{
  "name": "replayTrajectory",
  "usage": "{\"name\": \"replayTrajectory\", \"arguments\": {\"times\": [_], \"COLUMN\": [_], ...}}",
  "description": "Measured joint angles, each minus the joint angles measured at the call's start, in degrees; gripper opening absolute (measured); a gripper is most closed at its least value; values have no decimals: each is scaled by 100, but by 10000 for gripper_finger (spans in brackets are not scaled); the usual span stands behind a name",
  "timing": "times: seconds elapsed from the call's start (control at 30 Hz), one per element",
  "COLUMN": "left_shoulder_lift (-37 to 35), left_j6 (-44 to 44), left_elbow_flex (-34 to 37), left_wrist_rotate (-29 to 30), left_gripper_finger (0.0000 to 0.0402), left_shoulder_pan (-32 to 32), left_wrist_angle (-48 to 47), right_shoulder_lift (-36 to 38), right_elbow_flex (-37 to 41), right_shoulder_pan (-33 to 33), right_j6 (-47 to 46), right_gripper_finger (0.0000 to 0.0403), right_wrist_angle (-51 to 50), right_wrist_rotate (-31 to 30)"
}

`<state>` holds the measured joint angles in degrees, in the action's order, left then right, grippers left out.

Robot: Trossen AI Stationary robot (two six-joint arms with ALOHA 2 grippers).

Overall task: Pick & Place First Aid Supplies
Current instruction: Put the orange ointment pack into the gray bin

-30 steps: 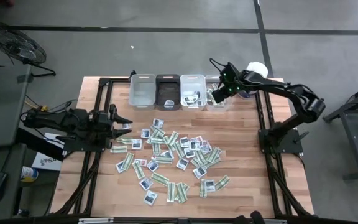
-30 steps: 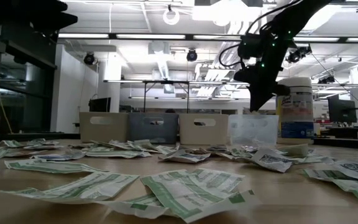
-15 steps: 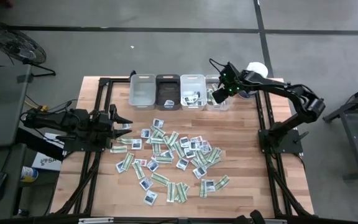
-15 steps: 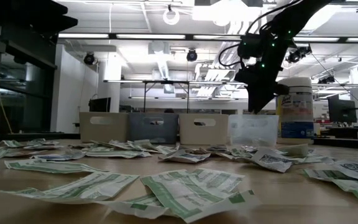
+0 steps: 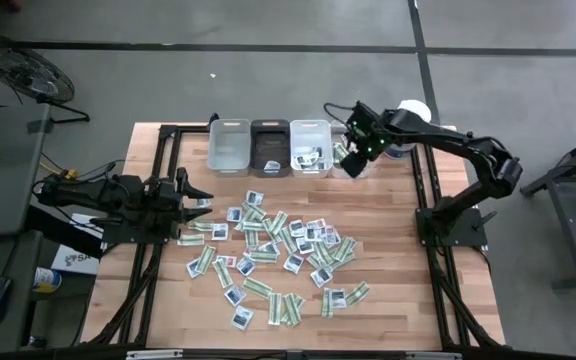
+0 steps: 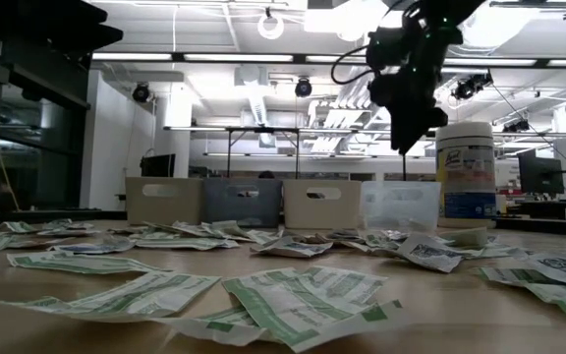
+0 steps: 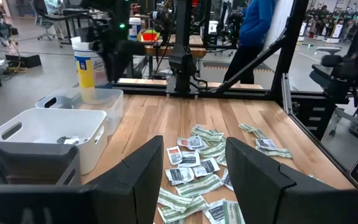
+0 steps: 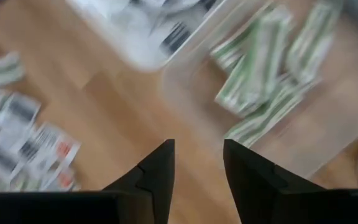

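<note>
A wooden desk [image 5: 398, 260] stands on a grey floor in a large bright workshop with ceiling lights and more benches behind. At the left edge the left hand [image 5: 193, 201] is held high over the desk, pointing toward the middle, its two fingers [image 7: 145, 174] spread apart with nothing between them. Just to its right the first aid supplies [image 5: 278, 248] lie scattered across the middle of the desk: narrow green-and-white strips mixed with squarish white packets bearing dark marks, some overlapping, reaching from near the left hand toward the near right. Along the far edge a row of four small bins runs left to right: a pale bin [image 5: 229, 146], a dark bin [image 5: 269, 147], a white bin [image 5: 309, 146] with a few squarish packets in it, and a clear bin [image 6: 399, 205] holding green-and-white strips [image 8: 263, 74]. The right hand [image 5: 348, 157] hangs in the air above the clear bin, fingers [image 8: 157, 171] parted and empty. Right of the bins, at the far right corner, stands a tall white canister [image 6: 465, 172] with a blue label.
</note>
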<state>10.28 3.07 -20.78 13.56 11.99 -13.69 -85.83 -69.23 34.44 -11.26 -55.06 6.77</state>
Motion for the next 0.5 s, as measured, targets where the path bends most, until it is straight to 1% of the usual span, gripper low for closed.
{"name": "replayTrajectory", "arguments": {"times": [0.17, 0.3, 0.4, 0.5], "left_shoulder_lift": [0, 0, 0, 0], "left_j6": [0, 0, 0, 0], "left_elbow_flex": [0, 0, 0, 0], "left_wrist_rotate": [0, 0, 0, 0], "left_gripper_finger": [172, 172, 172, 172], "left_shoulder_pan": [0, 0, 0, 0], "left_wrist_angle": [0, 0, 2, 2], "right_shoulder_lift": [1, 1, 3, 3], "right_elbow_flex": [2, 5, 165, 511], "right_shoulder_pan": [-624, -1139, -1359, -1508], "right_j6": [-155, -213, -404, -690], "right_gripper_finger": [130, 130, 130, 130], "right_wrist_angle": [-431, -478, -288, -43], "right_wrist_rotate": [367, 317, 506, 665]}}
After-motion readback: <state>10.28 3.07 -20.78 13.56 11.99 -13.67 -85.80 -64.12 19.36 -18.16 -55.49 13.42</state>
